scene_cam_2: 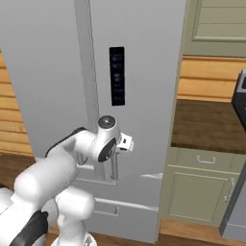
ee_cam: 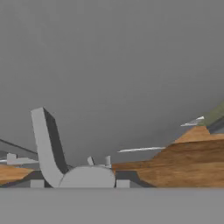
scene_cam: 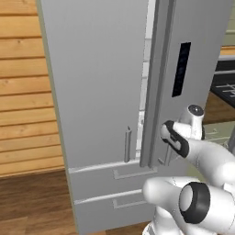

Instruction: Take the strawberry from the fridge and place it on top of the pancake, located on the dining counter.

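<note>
Gripper at fridge right-door handle – upper end. Jaws partly closed; grip on handle can't be confirmed

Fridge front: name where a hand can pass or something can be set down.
Bare: the wall counter between the fridge side and the stove. Tight: the slit between the doors, where both door handles and the gripper crowd together.
</note>
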### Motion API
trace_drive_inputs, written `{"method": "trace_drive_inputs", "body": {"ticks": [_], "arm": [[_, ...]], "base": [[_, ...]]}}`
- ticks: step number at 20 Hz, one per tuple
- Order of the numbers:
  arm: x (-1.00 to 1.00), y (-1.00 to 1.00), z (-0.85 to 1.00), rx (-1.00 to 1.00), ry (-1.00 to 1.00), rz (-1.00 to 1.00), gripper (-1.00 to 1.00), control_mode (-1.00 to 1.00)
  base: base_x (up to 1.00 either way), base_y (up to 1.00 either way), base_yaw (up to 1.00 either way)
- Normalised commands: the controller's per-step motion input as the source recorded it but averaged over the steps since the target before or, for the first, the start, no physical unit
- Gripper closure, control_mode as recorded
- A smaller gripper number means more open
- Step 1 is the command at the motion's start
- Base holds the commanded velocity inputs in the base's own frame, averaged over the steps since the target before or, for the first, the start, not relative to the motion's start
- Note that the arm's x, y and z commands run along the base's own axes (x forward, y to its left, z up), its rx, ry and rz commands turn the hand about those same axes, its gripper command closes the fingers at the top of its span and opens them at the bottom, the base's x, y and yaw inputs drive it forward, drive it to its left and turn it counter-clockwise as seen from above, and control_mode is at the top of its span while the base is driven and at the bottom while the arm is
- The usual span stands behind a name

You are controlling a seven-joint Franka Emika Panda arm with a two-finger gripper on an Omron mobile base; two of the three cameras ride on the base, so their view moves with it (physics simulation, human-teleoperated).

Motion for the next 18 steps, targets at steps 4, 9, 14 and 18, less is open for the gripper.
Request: {"method": "trace_drive_inputs", "body": {"ticks": [4, 9, 14, 18], "arm": [[-1.00, -1.00, -0.10, 0.08, 0.03, -0.05, 1.00, -1.00], [-0.99, -0.90, -0.01, 0.12, 0.00, -0.04, -1.00, -1.00], [-0.95, -0.43, 0.20, 0.04, 0.00, -0.05, -1.00, -1.00], [-0.96, -0.04, 0.83, -0.05, 0.04, -0.09, -1.00, -1.00]], "base": [[0.00, 0.00, 0.00], [0.00, 0.00, 0.00], [0.00, 0.00, 0.00], [0.00, 0.00, 0.00]]}}
